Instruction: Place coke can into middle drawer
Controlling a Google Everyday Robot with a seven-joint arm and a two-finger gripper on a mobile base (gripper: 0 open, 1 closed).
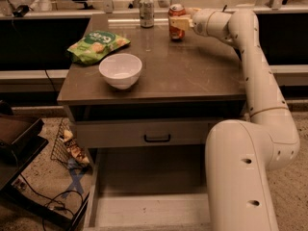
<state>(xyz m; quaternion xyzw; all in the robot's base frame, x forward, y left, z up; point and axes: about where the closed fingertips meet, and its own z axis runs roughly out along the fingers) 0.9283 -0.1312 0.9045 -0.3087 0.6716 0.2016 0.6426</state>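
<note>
Coke can (176,10): small red-orange soda can with a silver top rim; it stood upright at the far edge of the brown tabletop (192,76), right of centre.
Gripper (176,23): cream two-finger pincer at the end of the white arm (255,76); it reached in from the right, closed on the coke can's mid-body.
Middle drawer (149,174): wide, shallow grey-brown wooden box, pulled open below the table, floor bare.
Upper drawer front (144,133): pale panel with a black handle, shut.
Other items: silver-grey can (146,11) just left of the coke can; green snack bag (97,44); white bowl (120,70).
</note>
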